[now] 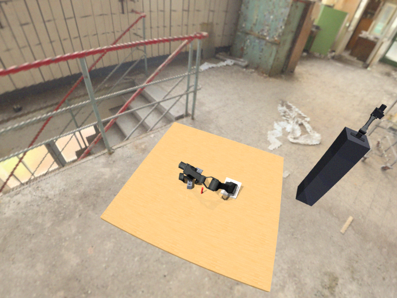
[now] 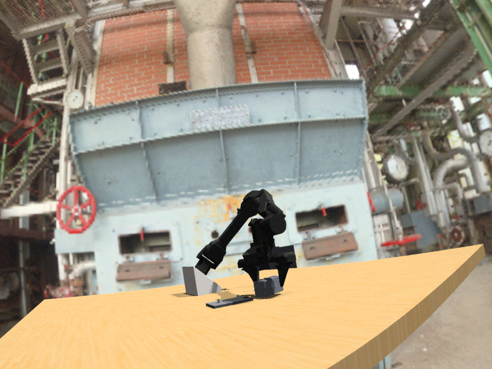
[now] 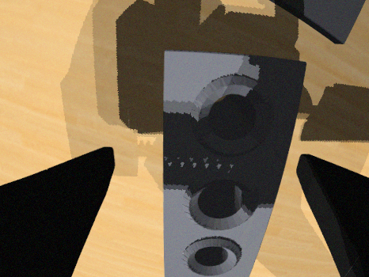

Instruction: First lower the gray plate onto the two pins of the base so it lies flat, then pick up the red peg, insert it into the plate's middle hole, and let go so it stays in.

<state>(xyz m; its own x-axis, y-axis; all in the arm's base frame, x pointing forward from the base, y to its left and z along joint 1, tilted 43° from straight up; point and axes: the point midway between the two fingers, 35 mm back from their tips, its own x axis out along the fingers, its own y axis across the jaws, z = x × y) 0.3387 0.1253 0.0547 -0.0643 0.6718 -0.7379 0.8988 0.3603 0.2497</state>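
The gray plate (image 1: 189, 184) (image 2: 267, 287) (image 3: 174, 221), a block with three holes in a row, sits on the table, apart from the base. My gripper (image 2: 268, 281) (image 3: 208, 160) is open and low over the plate. In the wrist view its fingertips stand on either side of the plate, with a gap at each side. The dark base (image 1: 199, 170) (image 2: 231, 301) (image 3: 336, 24) lies flat beside the plate; two short pins stand on it in the exterior view. The red peg (image 1: 202, 190) stands upright on the table near the plate; it is hidden in the other views.
The wooden table (image 1: 224, 231) (image 2: 131, 329) carries everything. The arm rises from a pale wedge-shaped mount (image 1: 237, 191) (image 2: 194, 282). A tall dark box (image 1: 331, 166) with a jointed black device on top stands beyond the table's edge in the top view.
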